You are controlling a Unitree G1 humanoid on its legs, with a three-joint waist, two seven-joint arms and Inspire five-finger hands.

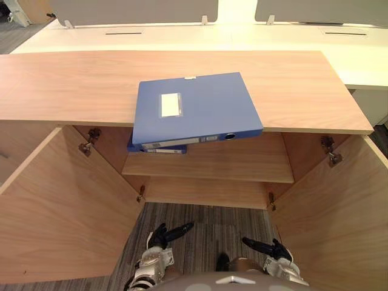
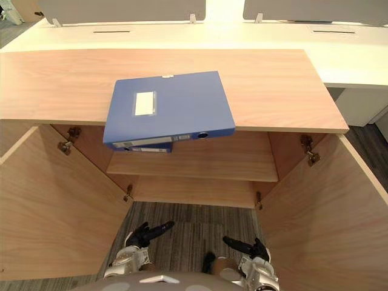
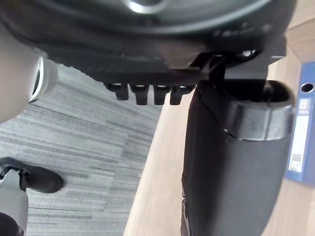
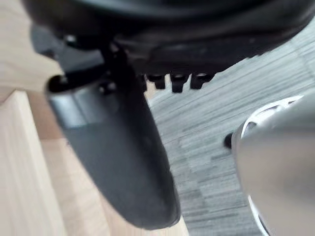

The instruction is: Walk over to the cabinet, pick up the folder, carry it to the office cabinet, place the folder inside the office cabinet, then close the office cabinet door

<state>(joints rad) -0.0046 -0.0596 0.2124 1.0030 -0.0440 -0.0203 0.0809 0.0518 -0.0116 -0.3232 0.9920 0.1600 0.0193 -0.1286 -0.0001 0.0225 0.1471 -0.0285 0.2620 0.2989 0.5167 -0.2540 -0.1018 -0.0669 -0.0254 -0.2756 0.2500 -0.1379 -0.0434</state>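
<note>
my left hand (image 1: 165, 235) and right hand (image 1: 268, 247) hang low, fingers straight, empty. the blue folder (image 1: 194, 108) overhangs the cabinet top (image 1: 66, 85); i'd raise both hands evenly and clamp its overhanging edge.

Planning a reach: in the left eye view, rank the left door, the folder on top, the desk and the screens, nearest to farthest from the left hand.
From the left hand:
1. Left door, open, just to its left.
2. Folder, ahead, overhanging the cabinet.
3. Desk, behind the cabinet.
4. Screens, along the desk's far edge.
</note>
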